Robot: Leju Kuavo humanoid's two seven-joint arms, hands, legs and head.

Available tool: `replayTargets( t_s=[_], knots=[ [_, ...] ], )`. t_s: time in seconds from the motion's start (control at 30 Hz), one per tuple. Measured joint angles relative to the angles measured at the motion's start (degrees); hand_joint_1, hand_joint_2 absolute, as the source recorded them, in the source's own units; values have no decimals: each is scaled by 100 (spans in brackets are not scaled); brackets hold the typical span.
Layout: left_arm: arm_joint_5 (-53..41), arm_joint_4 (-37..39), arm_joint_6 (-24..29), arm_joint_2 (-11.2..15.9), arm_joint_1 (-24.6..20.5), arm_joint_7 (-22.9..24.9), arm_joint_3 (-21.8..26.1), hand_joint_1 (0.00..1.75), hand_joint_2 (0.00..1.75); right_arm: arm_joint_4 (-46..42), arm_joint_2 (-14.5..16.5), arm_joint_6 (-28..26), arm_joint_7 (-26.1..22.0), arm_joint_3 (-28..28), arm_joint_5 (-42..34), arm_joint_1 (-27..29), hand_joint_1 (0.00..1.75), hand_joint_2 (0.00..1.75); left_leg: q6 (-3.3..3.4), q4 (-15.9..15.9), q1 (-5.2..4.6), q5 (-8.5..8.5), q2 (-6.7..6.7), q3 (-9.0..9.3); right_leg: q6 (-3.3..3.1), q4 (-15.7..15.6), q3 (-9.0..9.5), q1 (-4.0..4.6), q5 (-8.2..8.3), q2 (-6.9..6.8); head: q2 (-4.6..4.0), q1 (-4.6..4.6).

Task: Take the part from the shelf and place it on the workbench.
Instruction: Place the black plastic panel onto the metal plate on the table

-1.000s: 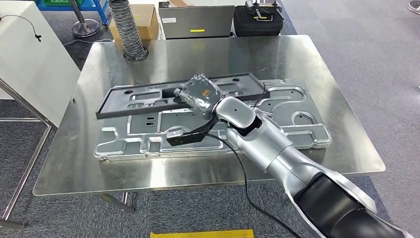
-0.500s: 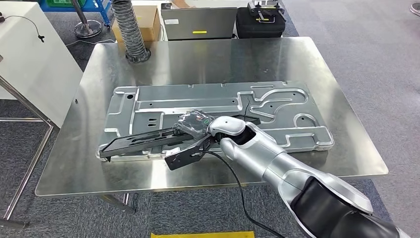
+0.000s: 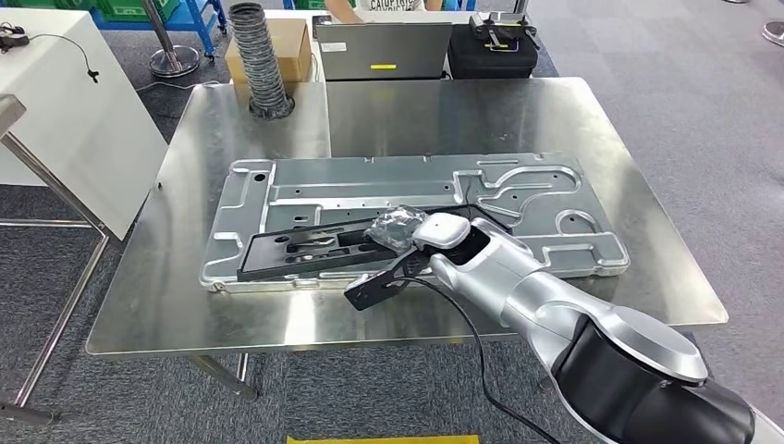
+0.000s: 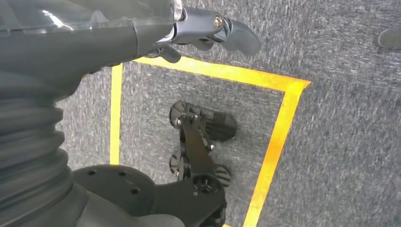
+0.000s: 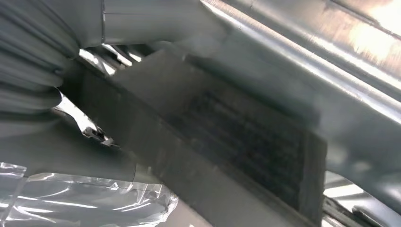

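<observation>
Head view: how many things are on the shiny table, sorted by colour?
Silver: 1, the big metal panel.
Black: 1, the long black part, lying on the panel with the right hand on it.
Grey: 1, the ribbed hose at the table's far corner.
Total: 3.

Long, flat black part (image 3: 310,251) with several cut-out openings, lying lengthwise on the large grey stamped metal plate (image 3: 518,190) atop the shiny steel workbench (image 3: 462,111). Set toward the plate's near left edge, slightly angled, right end a little farther away and tucked under the right hand (image 3: 399,228).
</observation>
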Motion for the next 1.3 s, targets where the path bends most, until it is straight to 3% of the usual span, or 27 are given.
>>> replayTargets(
  t_s=[0.07, 0.1, 0.17, 0.2, 0.23, 0.27, 0.3, 0.33, 0.4, 0.43, 0.57, 0.63, 0.7, 0.73, 0.77, 0.8, 0.87, 0.93, 1.03, 1.1, 1.23, 1.27, 1.3],
  knots=[
    [-20, 0, 0, 1, 0, -41, 0, 0, 0, 52, -45, -9, 4, 19, -48, -4, 0, 0, 89, -24, -4, 51, 22, -11, 61, 139, -68, -28, -98, 10, -1, 5],
    [-26, 0, 0, 2, -3, -67, 0, 0, 0, 72, -73, -21, 7, 25, -85, -6, 0, 0, 124, -37, -2, 76, 34, -20, 83, 375, -174, -35, -250, 15, -1, 10],
    [-28, 0, 0, 2, -5, -108, 0, 0, 0, 98, -124, -68, 10, 32, -195, 1, 0, 0, 159, -40, -17, 98, 46, -49, 112, 1136, -514, -38, -652, 22, -1, 19],
    [-29, 0, 0, 2, -5, -117, 0, 0, 0, 104, -148, -96, 7, 33, -255, 9, 0, 0, 166, -38, -28, 102, 47, -61, 118, 1492, -676, -37, -790, 24, -1, 20],
    [-31, 0, 0, 3, -2, -123, 0, 0, 0, 106, -169, -124, 1, 33, -308, 17, 0, 0, 170, -38, -38, 105, 47, -67, 115, 1681, -759, -36, -824, 24, -1, 19],
    [-32, 0, 0, 3, 0, -127, 0, 0, 0, 107, -188, -162, -8, 30, -366, 23, 0, 0, 171, -37, -46, 105, 45, -66, 100, 1654, -735, -32, -754, 25, -1, 19],
    [-35, 0, 0, 3, 0, -131, 0, 0, 0, 105, -204, -218, -24, 13, -454, 30, 0, 0, 169, -37, -53, 104, 42, -60, 73, 1398, -600, -25, -594, 26, -1, 19],
    [-38, 0, 0, 3, -2, -134, 0, 0, 0, 97, -221, -294, -42, -21, -563, 38, 0, 0, 166, -37, -58, 103, 39, -52, 33, 990, -389, -15, -393, 27, -1, 21],
    [-43, 0, -2, -1, -10, -137, 0, 0, 0, 57, -246, -474, -93, -149, -807, 60, 0, 0, 134, -30, -78, 97, 33, -56, -45, 256, -33, 27, -142, 27, -1, 23],
    [-44, 0, -3, -1, -12, -137, 0, 0, 0, 30, -257, -548, -116, -221, -903, 72, 0, 0, 107, -28, -84, 95, 33, -63, -71, 75, 44, 47, -102, 28, -1, 26],
    [-43, 0, -11, 9, -8, -134, 0, 0, 0, -167, -321, -767, -299, -529, -1445, 166, 0, 0, -23, 4, -75, 43, 38, -84, -165, -48, 72, 45, -62, 32, -1, 32],
    [-37, 0, -21, 16, -4, -129, 0, 0, 0, -381, -352, -980, -443, -817, -1914, 263, 0, 0, -58, 450, -68, -229, 37, -292, -221, -100, 94, 23, -36, 32, -1, 22],
    [-28, 0, -26, 16, -1, -123, 1, 0, 0, -642, -387, -1270, -598, -1196, -2403, 420, 0, 0, -82, 1239, -70, -581, 36, -678, -250, -99, 94, 40, -45, 38, -1, 16],
    [-24, 0, -26, 17, 5, -122, 1, 0, 0, -780, -415, -1424, -677, -1397, -2613, 516, 0, 0, -90, 1539, -71, -660, 36, -837, -257, -93, 96, 49, -54, 40, -1, 17],
    [-19, 0, -27, 17, 12, -122, 2, 0, 0, -920, -449, -1593, -762, -1590, -2781, 614, 0, 0, -91, 1622, -71, -618, 36, -899, -258, -85, 101, 55, -65, 39, -1, 17],
    [-9, 0, -29, 17, 22, -122, 4, 0, 0, -1079, -486, -1811, -871, -1792, -2936, 721, 0, 0, -85, 1463, -71, -460, 36, -842, -252, -74, 112, 57, -81, 40, -1, 17],
    [17, 0, -36, 19, 37, -127, 8, 0, 0, -1451, -551, -2389, -1192, -2227, -3246, 965, 0, 0, -50, 697, -71, -34, 36, -490, -220, -45, 143, 58, -129, 42, -1, 17],
    [41, 0, -42, 19, 39, -139, 15, 0, 0, -1902, -616, -2955, -1578, -2716, -3590, 1251, 0, 0, 2, 119, -86, 147, 30, -214, -171, -8, 147, 77, -169, 40, -1, 21],
    [68, 0, -45, 16, 58, -162, 25, 0, 0, -2632, -734, -3333, -2019, -3408, -4110, 1732, 0, 0, 94, 13, -99, 127, 13, -165, -84, 7, 135, 87, -193, 31, -1, 25],
    [76, 0, -57, 16, 67, -193, 31, 0, 0, -3145, -834, -3495, -2285, -3830, -4470, 2048, 0, 0, 164, -19, -85, 139, 10, -151, -17, 184, 69, 68, -335, 40, -1, 45],
    [92, 0, -68, 20, 67, -265, 55, 0, 0, -4321, -954, -4453, -2892, -4744, -4822, 2801, 0, 0, 234, -30, -81, 134, -2, -147, 82, 1572, -600, 21, -978, 53, -1, 75],
    [94, 0, -68, 20, 70, -268, 61, 0, 0, -4639, -970, -4692, -2964, -4955, -4772, 3016, 0, 0, 236, -26, -82, 128, -10, -145, 87, 1739, -699, 16, -989, 53, -1, 78],
    [95, 0, -68, 20, 74, -269, 69, 0, 0, -4975, -983, -4896, -3006, -5160, -4677, 3229, 0, 0, 234, -22, -82, 122, -16, -140, 83, 1670, -686, 12, -889, 53, -1, 78]
  ],
)
